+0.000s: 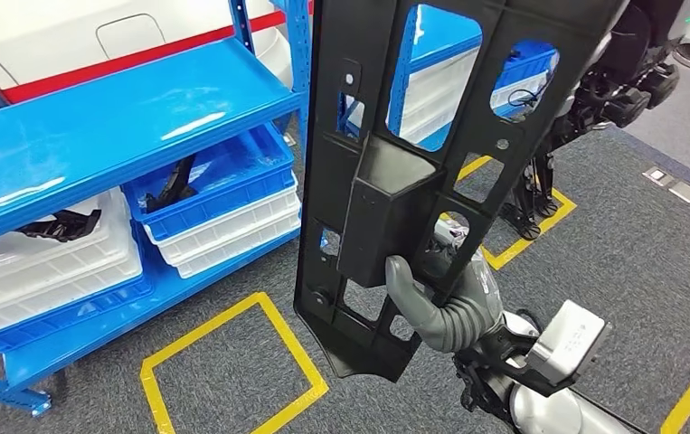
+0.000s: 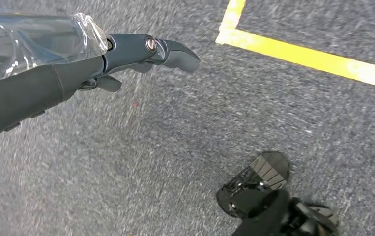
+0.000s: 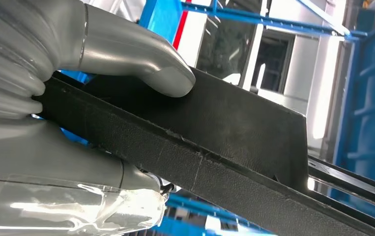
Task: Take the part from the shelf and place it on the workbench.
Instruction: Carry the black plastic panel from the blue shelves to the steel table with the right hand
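A large black plastic panel (image 1: 413,136) with several cut-out windows stands upright in front of me. My right hand (image 1: 440,303) grips its lower part, thumb pressed against a boxy raised section. Close up in the right wrist view, the grey thumb (image 3: 141,64) presses on the part's (image 3: 234,142) black edge and the fingers clamp it from the other side. My left hand (image 2: 101,64) hangs over grey carpet with its fingers stretched out and nothing in them.
A blue shelf (image 1: 97,127) stands to my left, with blue (image 1: 232,181) and white bins (image 1: 42,262) holding smaller black parts. Yellow tape squares (image 1: 232,362) mark the grey carpet. Another dark robot (image 1: 612,81) stands at the far right.
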Tool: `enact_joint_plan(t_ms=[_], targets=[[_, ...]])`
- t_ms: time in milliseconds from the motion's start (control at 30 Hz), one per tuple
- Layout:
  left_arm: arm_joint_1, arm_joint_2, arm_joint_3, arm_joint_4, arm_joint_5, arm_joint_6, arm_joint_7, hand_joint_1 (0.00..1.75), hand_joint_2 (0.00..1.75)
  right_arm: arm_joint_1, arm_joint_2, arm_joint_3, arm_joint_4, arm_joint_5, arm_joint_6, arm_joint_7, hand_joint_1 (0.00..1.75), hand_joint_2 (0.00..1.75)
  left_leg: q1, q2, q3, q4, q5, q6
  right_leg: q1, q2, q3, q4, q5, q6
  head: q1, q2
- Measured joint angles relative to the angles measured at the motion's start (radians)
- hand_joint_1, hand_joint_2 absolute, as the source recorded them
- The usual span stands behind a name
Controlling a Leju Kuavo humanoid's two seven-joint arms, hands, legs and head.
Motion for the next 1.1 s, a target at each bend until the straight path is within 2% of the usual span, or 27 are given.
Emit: enact_joint_plan(t_ms=[33,67,133,200,233,300,333,367,400,433,500,533,567,633,667,700,733,767,800,833,867,900,933,967,1033,1067,1100], targets=[[-0.002,-0.001,0.0,0.0,0.0,0.001,0.0,0.0,1.75,0.001,-0.002,-0.001,-0.005,0.002,-0.002,0.002,1.75,1.75,-0.003,0.008,-0.001,0.002,-0.001,-0.003,0.003,-0.013,0.022,-0.042,0.01,-0.007,0.0,0.0],[-0.003,-0.002,0.0,0.0,0.001,0.002,-0.001,0.0,1.75,0.003,-0.006,-0.002,-0.008,0.005,-0.004,0.003,1.75,1.75,-0.005,0.015,-0.001,0.004,-0.002,-0.007,0.006,-0.016,0.027,-0.058,0.011,-0.014,0.0,0.0],[-0.003,-0.003,0.0,0.0,0.002,0.004,-0.002,0.0,1.75,0.011,-0.013,-0.004,-0.017,0.017,-0.009,0.006,1.75,1.75,-0.005,0.029,-0.001,0.006,-0.003,-0.015,0.005,0.004,0.022,-0.058,0.018,-0.027,0.0,0.0],[-0.003,-0.004,0.0,0.0,0.002,0.008,-0.002,0.0,1.75,0.019,-0.019,-0.007,-0.028,0.03,-0.013,0.009,1.75,1.75,0.0,0.005,-0.015,0.043,-0.033,-0.027,0.0,0.022,0.017,-0.06,0.025,-0.039,-0.001,0.0],[-0.002,-0.004,0.0,0.0,0.002,0.011,-0.002,0.0,1.75,0.022,-0.022,-0.008,-0.034,0.036,-0.015,0.011,1.75,1.75,0.004,-0.017,-0.035,0.092,-0.066,-0.033,-0.003,0.031,0.015,-0.061,0.029,-0.043,-0.002,0.0],[0.003,-0.005,0.001,0.0,0.004,0.017,-0.002,0.0,1.75,0.036,-0.027,-0.01,-0.044,0.048,-0.019,0.014,1.75,1.75,0.012,-0.051,-0.096,0.239,-0.14,-0.043,-0.004,0.052,0.007,-0.06,0.034,-0.048,-0.002,0.0],[0.007,-0.005,0.002,0.0,0.004,0.02,-0.002,0.0,1.75,0.048,-0.03,-0.012,-0.05,0.054,-0.021,0.015,1.75,1.75,0.014,-0.057,-0.12,0.299,-0.162,-0.046,-0.003,0.065,0.005,-0.06,0.036,-0.048,-0.002,0.0],[0.011,-0.005,0.003,0.0,0.005,0.023,-0.003,0.0,1.75,0.062,-0.034,-0.015,-0.057,0.063,-0.022,0.016,1.75,1.75,0.016,-0.059,-0.129,0.322,-0.163,-0.047,-0.003,0.078,0.003,-0.06,0.038,-0.047,-0.002,0.0],[0.014,-0.005,0.005,0.0,0.005,0.026,-0.003,0.0,1.75,0.075,-0.038,-0.019,-0.064,0.073,-0.024,0.017,1.75,1.75,0.017,-0.063,-0.117,0.302,-0.144,-0.046,-0.003,0.092,0.002,-0.06,0.039,-0.045,-0.002,0.0],[0.016,-0.005,0.006,0.0,0.006,0.029,-0.003,0.0,1.75,0.087,-0.043,-0.024,-0.072,0.082,-0.026,0.017,1.75,1.75,0.017,-0.07,-0.085,0.238,-0.109,-0.043,-0.003,0.106,0.003,-0.06,0.04,-0.044,-0.002,0.0],[0.018,-0.004,0.007,0.0,0.006,0.034,-0.004,0.0,1.75,0.104,-0.051,-0.033,-0.089,0.095,-0.029,0.018,1.75,1.75,0.02,-0.121,-0.012,0.081,-0.044,-0.034,-0.003,0.132,0.0,-0.059,0.044,-0.038,-0.002,0.0],[0.019,-0.005,0.008,0.0,0.006,0.035,-0.005,0.0,1.75,0.11,-0.054,-0.037,-0.096,0.098,-0.03,0.019,1.75,1.75,0.02,-0.145,0.009,0.03,-0.027,-0.03,-0.004,0.144,-0.004,-0.058,0.047,-0.033,-0.002,0.0],[0.019,-0.005,0.008,0.0,0.006,0.036,-0.006,0.0,1.75,0.117,-0.058,-0.04,-0.102,0.1,-0.03,0.019,1.75,1.75,0.02,-0.161,0.017,0.007,-0.024,-0.028,-0.005,0.155,-0.01,-0.058,0.05,-0.028,-0.002,0.0],[0.021,-0.006,0.008,0.0,0.006,0.036,-0.008,0.0,1.75,0.128,-0.064,-0.047,-0.113,0.103,-0.031,0.02,1.75,1.75,0.017,-0.148,0.015,0.005,-0.022,-0.022,-0.009,0.176,-0.019,-0.059,0.056,-0.015,-0.002,0.0],[0.021,-0.007,0.009,0.0,0.006,0.037,-0.008,0.0,1.75,0.134,-0.068,-0.051,-0.119,0.106,-0.031,0.02,1.75,1.75,0.018,-0.137,0.016,0.003,-0.018,-0.016,-0.009,0.167,-0.024,-0.053,0.053,-0.01,-0.001,0.0],[0.02,-0.007,0.009,0.0,0.006,0.039,-0.009,0.0,1.75,0.14,-0.073,-0.056,-0.124,0.112,-0.031,0.022,1.75,1.75,0.019,-0.124,0.016,0.0,-0.014,-0.009,-0.008,0.144,-0.035,-0.033,0.038,-0.006,0.0,0.0],[0.02,-0.008,0.01,0.0,0.006,0.041,-0.007,0.0,1.75,0.147,-0.078,-0.061,-0.13,0.121,-0.031,0.024,1.75,1.75,0.021,-0.11,0.016,-0.003,-0.012,-0.003,-0.006,0.114,-0.055,0.011,0.01,-0.003,0.001,0.0],[0.021,-0.008,0.012,0.0,0.006,0.045,-0.005,0.0,1.75,0.157,-0.082,-0.068,-0.135,0.13,-0.031,0.027,1.75,1.75,0.02,-0.096,0.016,-0.004,-0.011,0.0,-0.006,0.082,-0.083,0.077,-0.028,-0.001,0.002,0.0],[0.024,-0.008,0.015,0.0,0.007,0.048,-0.001,0.0,1.75,0.17,-0.086,-0.076,-0.14,0.137,-0.031,0.031,1.75,1.75,0.019,-0.082,0.015,-0.004,-0.011,0.002,-0.006,0.065,-0.116,0.153,-0.067,0.002,0.003,0.0],[0.028,-0.007,0.019,0.0,0.007,0.051,0.002,0.0,1.75,0.186,-0.091,-0.085,-0.145,0.142,-0.031,0.033,1.75,1.75,0.019,-0.067,0.014,-0.003,-0.011,0.003,-0.008,0.06,-0.145,0.221,-0.094,0.005,0.003,0.0],[0.031,-0.006,0.023,0.0,0.008,0.053,0.005,0.0,1.75,0.204,-0.097,-0.095,-0.149,0.145,-0.031,0.036,1.75,1.75,0.018,-0.052,0.014,-0.003,-0.011,0.003,-0.01,0.058,-0.158,0.255,-0.102,0.008,0.003,0.0],[0.032,-0.006,0.027,0.0,0.009,0.054,0.006,0.0,1.75,0.221,-0.104,-0.105,-0.154,0.146,-0.031,0.037,1.75,1.75,0.018,-0.038,0.014,-0.003,-0.012,0.002,-0.012,0.055,-0.149,0.247,-0.09,0.01,0.003,0.0],[0.033,-0.006,0.03,0.0,0.01,0.054,0.007,0.0,1.75,0.237,-0.111,-0.117,-0.159,0.147,-0.032,0.038,1.75,1.75,0.019,-0.025,0.015,-0.002,-0.014,0.0,-0.014,0.047,-0.117,0.194,-0.062,0.012,0.003,0.0],[0.032,-0.006,0.032,0.0,0.011,0.054,0.008,0.0,1.75,0.251,-0.119,-0.129,-0.166,0.15,-0.032,0.039,1.75,1.75,0.019,-0.014,0.017,-0.001,-0.016,-0.003,-0.015,0.029,-0.07,0.114,-0.029,0.013,0.003,0.0],[0.031,-0.006,0.036,0.0,0.012,0.054,0.017,0.0,1.75,0.278,-0.132,-0.152,-0.181,0.158,-0.034,0.043,1.75,1.75,0.014,0.004,0.02,0.003,-0.023,-0.013,-0.012,-0.006,0.003,-0.017,0.01,0.01,0.003,0.0],[0.031,-0.006,0.039,0.0,0.012,0.053,0.024,0.0,1.75,0.291,-0.137,-0.163,-0.189,0.164,-0.037,0.046,1.75,1.75,0.01,0.012,0.022,0.005,-0.026,-0.018,-0.01,-0.014,0.017,-0.043,0.014,0.005,0.003,0.0],[0.031,-0.006,0.042,0.0,0.011,0.052,0.031,0.0,1.75,0.305,-0.142,-0.173,-0.197,0.17,-0.039,0.05,1.75,1.75,0.008,0.02,0.023,0.006,-0.027,-0.023,-0.007,-0.008,0.016,-0.047,0.012,-0.001,0.002,0.0]])
